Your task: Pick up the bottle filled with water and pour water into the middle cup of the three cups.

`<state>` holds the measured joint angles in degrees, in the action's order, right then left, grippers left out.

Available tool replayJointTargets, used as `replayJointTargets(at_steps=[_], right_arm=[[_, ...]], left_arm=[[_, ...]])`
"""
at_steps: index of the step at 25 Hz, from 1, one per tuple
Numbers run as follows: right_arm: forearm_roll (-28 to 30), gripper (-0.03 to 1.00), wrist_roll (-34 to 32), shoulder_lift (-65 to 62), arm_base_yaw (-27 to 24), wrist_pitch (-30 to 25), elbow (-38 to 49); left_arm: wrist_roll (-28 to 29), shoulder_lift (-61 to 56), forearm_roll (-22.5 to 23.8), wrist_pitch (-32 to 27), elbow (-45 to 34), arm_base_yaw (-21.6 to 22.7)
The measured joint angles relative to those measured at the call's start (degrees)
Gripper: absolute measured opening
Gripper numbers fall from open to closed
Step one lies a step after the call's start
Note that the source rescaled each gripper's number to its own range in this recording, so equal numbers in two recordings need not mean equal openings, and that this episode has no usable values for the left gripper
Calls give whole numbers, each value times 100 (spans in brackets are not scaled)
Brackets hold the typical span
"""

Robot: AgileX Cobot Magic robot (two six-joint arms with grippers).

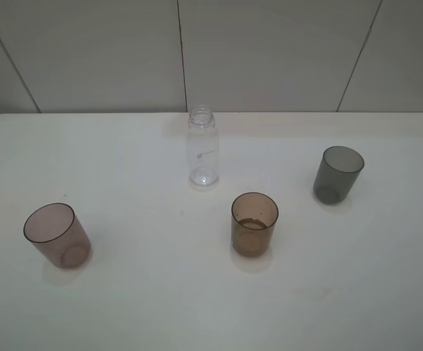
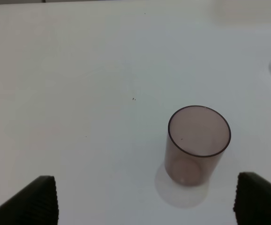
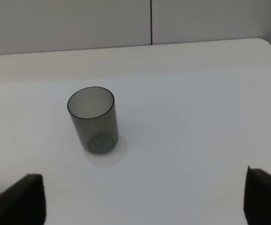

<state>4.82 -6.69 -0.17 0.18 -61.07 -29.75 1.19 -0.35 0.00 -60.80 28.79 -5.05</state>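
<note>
1. Bottle (image 1: pixel 203 147): clear colourless plastic, rounded shoulders, threaded open neck; upright at the far middle of the smooth white table (image 1: pixel 124 307).
2. Middle cup (image 1: pixel 255 224): translucent amber-brown tumbler, straight-sided, upright, nearer the camera than the bottle and slightly right of it.
3. Pinkish-mauve cup (image 1: pixel 57 235) at left; smoky grey cup (image 1: pixel 337 174) at right.
4. Left gripper (image 2: pixel 145 199): dark ribbed fingers (image 2: pixel 39 201) spread wide, empty, mauve cup just ahead.
5. Right gripper (image 3: pixel 142 199): wide apart, empty, grey cup ahead.
6. Overhead view shows no grippers; only wrist views do.
</note>
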Motion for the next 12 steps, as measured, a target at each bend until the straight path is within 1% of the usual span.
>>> replayJointTargets(at_steps=[12], right_arm=[[5, 100, 0, 0, 0, 0, 0]], left_arm=[[0, 0, 0, 0, 0, 0]])
